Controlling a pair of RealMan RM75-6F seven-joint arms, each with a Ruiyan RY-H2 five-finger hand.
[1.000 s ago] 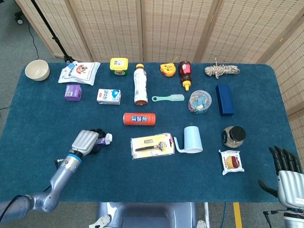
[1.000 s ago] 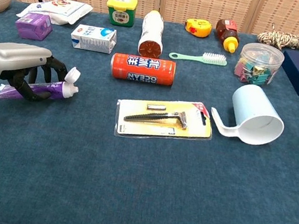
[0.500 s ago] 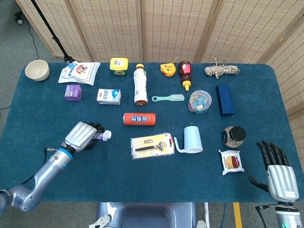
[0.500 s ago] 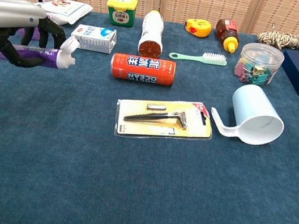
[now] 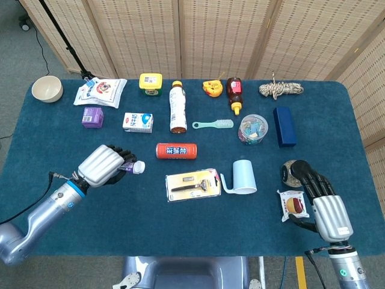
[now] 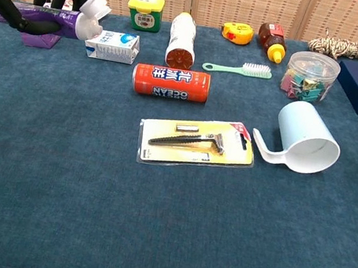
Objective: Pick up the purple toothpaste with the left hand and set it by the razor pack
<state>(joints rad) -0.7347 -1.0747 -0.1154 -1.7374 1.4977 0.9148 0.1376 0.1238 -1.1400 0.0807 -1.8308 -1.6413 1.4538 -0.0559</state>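
Toothpaste lifted, carry to the razor pack pending

The left hand (image 5: 103,166), fingers wrapped round the purple toothpaste (image 6: 54,17), holds it above the table, cap toward 3 o'clock. Best to travel level toward the razor pack (image 5: 192,184) and lower beside its 9 o'clock edge, not onto it. Right hand (image 5: 322,201) is spread, empty.

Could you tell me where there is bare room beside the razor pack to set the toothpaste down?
Bare cloth lies left of the razor pack, and in front of it toward the table's near edge. Its right is crowded by the blue mug; the orange can lies behind.
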